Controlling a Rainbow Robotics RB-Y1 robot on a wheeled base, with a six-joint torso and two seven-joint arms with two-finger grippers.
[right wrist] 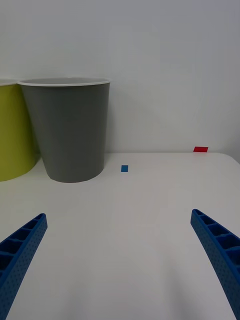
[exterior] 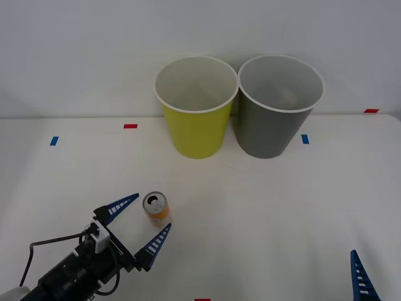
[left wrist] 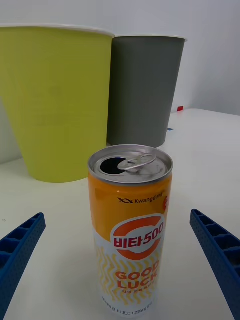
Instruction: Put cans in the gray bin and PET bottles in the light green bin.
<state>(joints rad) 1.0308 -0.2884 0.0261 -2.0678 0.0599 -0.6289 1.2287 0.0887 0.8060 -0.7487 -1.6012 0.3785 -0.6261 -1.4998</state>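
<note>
So we've got a white table (exterior: 263, 219) with the light green bin (exterior: 195, 106) and gray bin (exterior: 276, 106) touching at the back. Nearer us, the can (exterior: 156, 207) stands upright between the spread fingers of our left tool (exterior: 139, 222), untouched. Right tool (right wrist: 120, 260) sits released too, low right.

White table (exterior: 263, 213) with tape marks, plain pale wall (exterior: 75, 50)

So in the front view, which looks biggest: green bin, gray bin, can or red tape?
1. Green bin and gray bin: look alike, no ranking.
2. Can, standing between the left gripper's open fingers.
3. Red tape.
</note>
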